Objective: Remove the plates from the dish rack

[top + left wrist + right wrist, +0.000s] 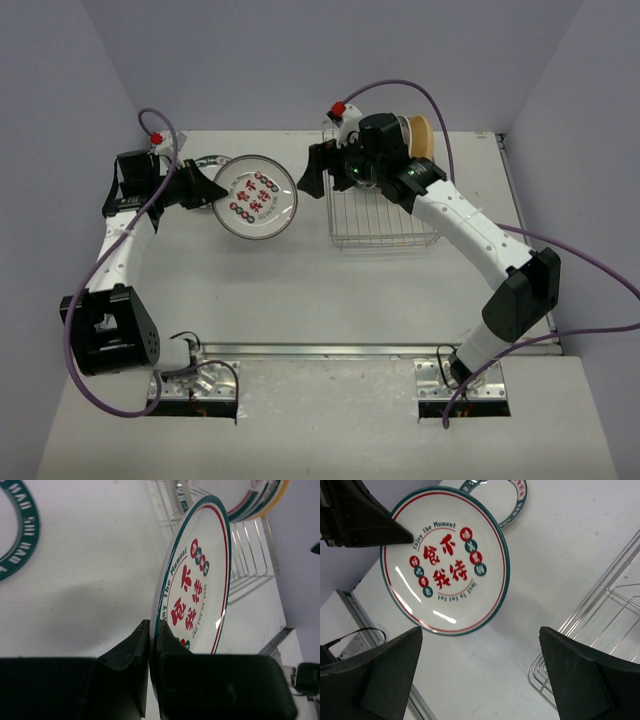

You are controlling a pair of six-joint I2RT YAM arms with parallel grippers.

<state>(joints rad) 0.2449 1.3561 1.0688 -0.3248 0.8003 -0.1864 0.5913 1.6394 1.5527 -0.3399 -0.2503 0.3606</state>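
Pale lilac walls close around a white desk [300, 300], and we see both arms reaching over it from the near edge. The left tool [205, 189] is at the far left, and its two fingers [135, 655] are pressed together on the left rim of the plate with red characters [256, 197], so this plate is clamped. In the left wrist view the plate with red characters [197, 590] stands steeply tilted, its rim sitting in the thin gap between the dark fingers and its printed face turned to the right. It hangs over the middle of the desk, between the two tools and to the left of the dish rack [385, 225]. The right tool [312, 170] is just beside the left edge of the rack, and its fingers are wide apart with nothing between them. In its own camera the right tool [480, 635] looks at the face of the plate with red characters [445, 562], which is apart from both of its fingers. The silver wire rack stands at the back of the desk, just right of the middle. At its far end some plates [245, 500] stand on edge, and the outermost is a tan-yellow plate [421, 135]. One teal-rimmed plate [512, 500] lies flat on the desk at the far left, partly hidden behind the left tool in the top view.
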